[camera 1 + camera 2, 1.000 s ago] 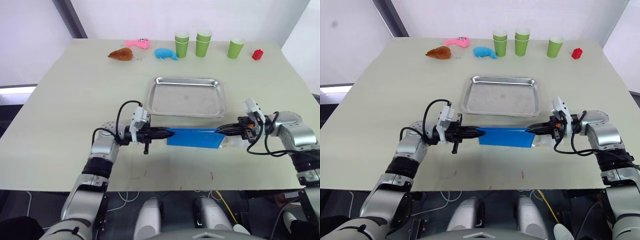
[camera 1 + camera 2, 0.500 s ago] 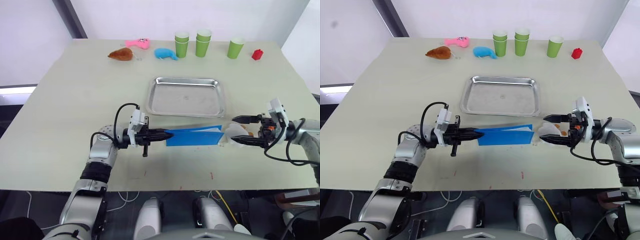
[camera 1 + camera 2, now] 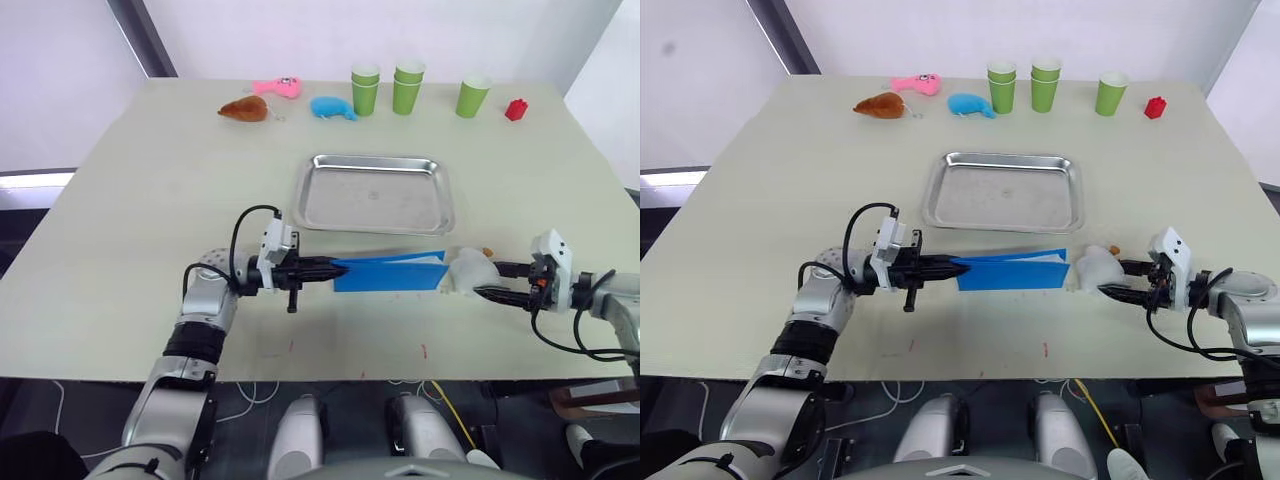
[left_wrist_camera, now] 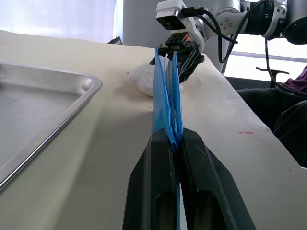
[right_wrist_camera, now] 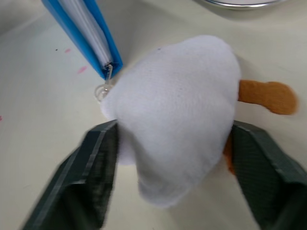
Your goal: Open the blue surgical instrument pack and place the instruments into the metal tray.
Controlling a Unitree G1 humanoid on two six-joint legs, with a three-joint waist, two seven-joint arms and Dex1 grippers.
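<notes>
Pale table (image 3: 150, 190) bearing metal tray (image 3: 374, 194), 2 green cup stacks (image 3: 407, 88), single green cup.

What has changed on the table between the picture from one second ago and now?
The right gripper let go of the blue surgical instrument pack, drew back to the robot's right, and now has its jaws open around a white soft toy. The left gripper stays clamped on the pack. The metal tray has not moved.
</notes>
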